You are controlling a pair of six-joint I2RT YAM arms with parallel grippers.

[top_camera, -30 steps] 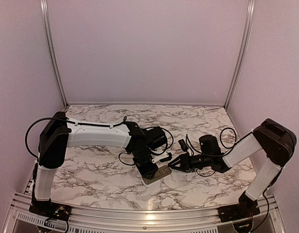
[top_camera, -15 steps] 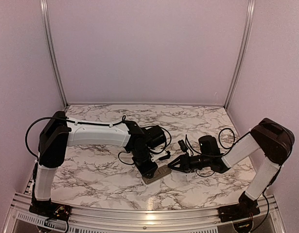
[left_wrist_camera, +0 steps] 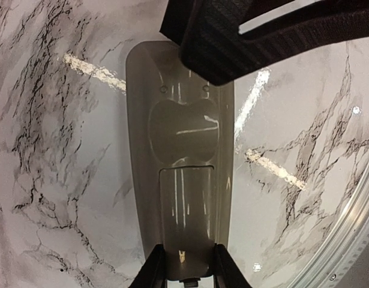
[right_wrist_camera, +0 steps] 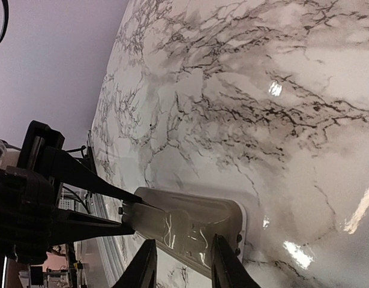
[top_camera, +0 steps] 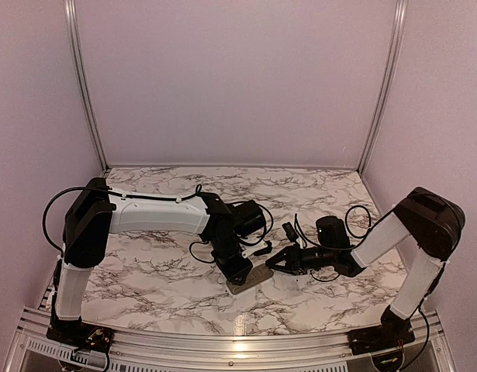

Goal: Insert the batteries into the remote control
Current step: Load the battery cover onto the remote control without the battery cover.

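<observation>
1. As seen from above, the remote control [top_camera: 254,279] lies flat on the marble table [top_camera: 160,287], near the middle of the near edge, between the two arms.
2. Its grey-beige back faces up, showing an oval hollow and a rectangular panel below it. I cannot tell whether that panel is a fitted cover.
3. The left gripper [left_wrist_camera: 187,273] is closed on one short end of the remote control, with one finger pressed to each long edge. The right wrist view confirms this: two thin black fingers meet at that end.
4. The right gripper [right_wrist_camera: 183,267] stands with its jaws parted and has hold of nothing. Its fingers [right_wrist_camera: 223,264] are at the short end of the remote control opposite the held one.
5. In the left wrist view, the right gripper covers the end of the remote control opposite the held one. Whether it touches the casing cannot be told.
6. The small dark oblong [top_camera: 288,230] just far of the right gripper is the camera mounted on it, apart from the remote control. It is not a battery.
</observation>
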